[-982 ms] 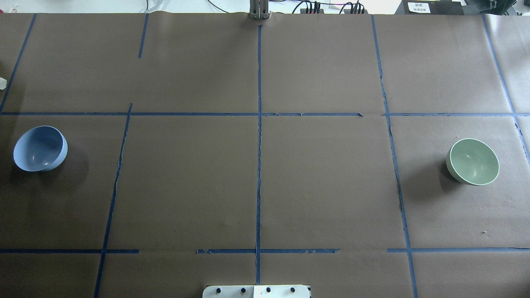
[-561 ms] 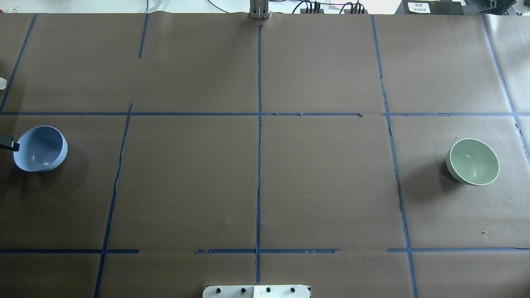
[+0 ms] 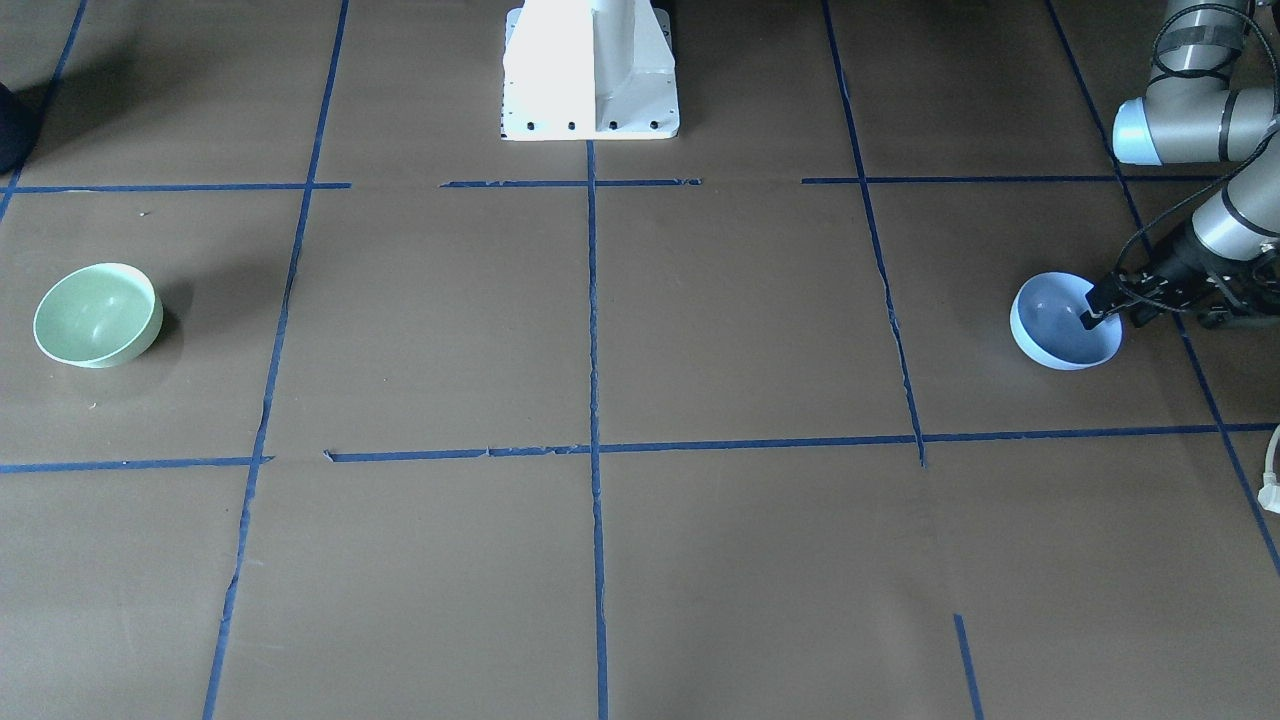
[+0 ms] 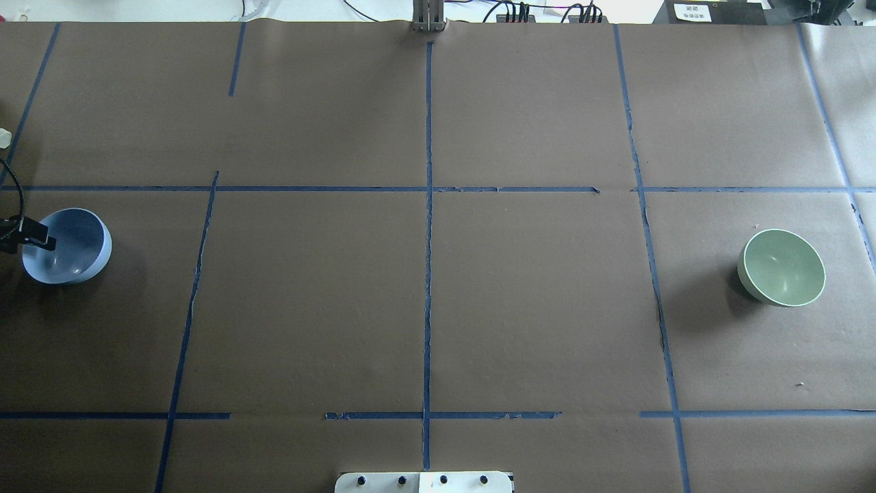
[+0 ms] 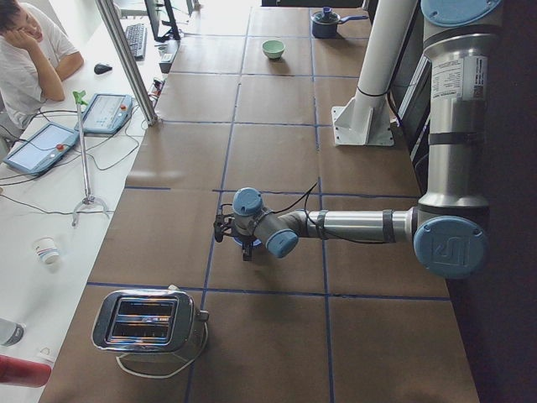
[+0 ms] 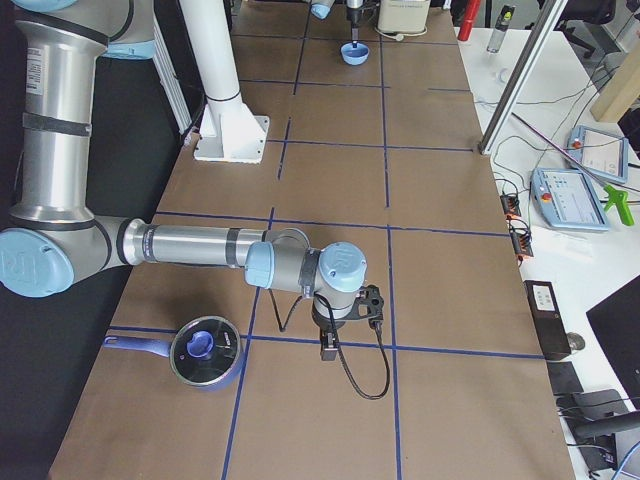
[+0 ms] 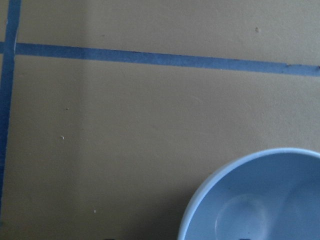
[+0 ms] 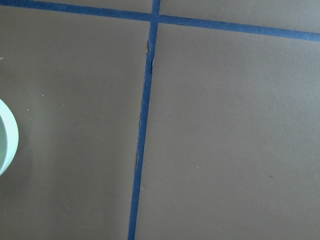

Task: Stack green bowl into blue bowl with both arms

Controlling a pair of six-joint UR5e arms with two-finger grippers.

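The blue bowl (image 4: 72, 253) stands upright at the table's far left; it also shows in the front view (image 3: 1055, 335) and the left wrist view (image 7: 265, 205). My left gripper (image 4: 40, 239) (image 3: 1095, 312) hangs at the bowl's outer rim, one finger over the inside, and looks open and empty. The green bowl (image 4: 781, 267) (image 3: 97, 314) stands upright at the far right. My right gripper (image 6: 330, 345) shows clearly only in the right side view, low over the table; I cannot tell its state. Its wrist view catches only the green bowl's edge (image 8: 6, 142).
The white pedestal (image 3: 590, 70) stands at the near middle edge. A toaster (image 5: 147, 323) stands beyond the blue bowl, a lidded pot (image 6: 205, 352) beyond the green bowl. An operator (image 5: 29, 59) sits at the far side.
My left gripper has come in from the left edge and now reaches over the blue bowl's rim. Both bowls are where they were.
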